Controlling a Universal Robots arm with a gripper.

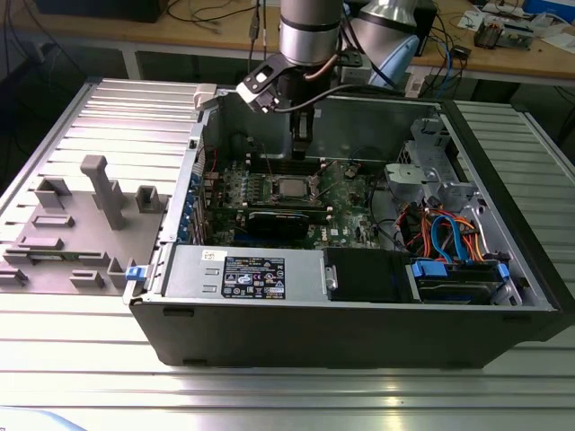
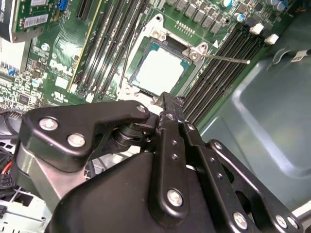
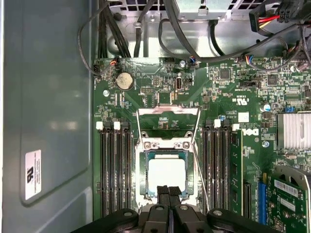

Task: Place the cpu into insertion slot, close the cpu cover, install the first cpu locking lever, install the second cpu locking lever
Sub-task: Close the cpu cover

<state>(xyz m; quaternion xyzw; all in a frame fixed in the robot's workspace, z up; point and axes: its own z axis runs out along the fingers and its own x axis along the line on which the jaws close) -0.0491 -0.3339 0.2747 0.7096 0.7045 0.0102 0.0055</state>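
The cpu (image 3: 166, 174), a square chip with a bright silver top, lies in the insertion slot (image 3: 144, 171) on the green board; it also shows in the second wrist view (image 2: 160, 70) and the exterior view (image 1: 292, 189). The cpu cover (image 3: 167, 112), a thin silvery frame, looks swung open beside the slot, with green board seen through its window. A thin locking lever (image 2: 226, 59) sticks out sideways from the socket, unlatched. My gripper (image 3: 168, 190) hangs just above the chip's edge, fingers shut together and holding nothing. In the exterior view the gripper (image 1: 304, 144) hovers over the board inside the case.
Black memory slots (image 3: 112, 170) flank the socket on both sides. A long black card (image 1: 283, 220) lies in front of the socket. Cables (image 1: 445, 235) and a drive bay fill the case at the exterior view's right. Grey fixtures (image 1: 99, 193) stand on the table outside the case wall.
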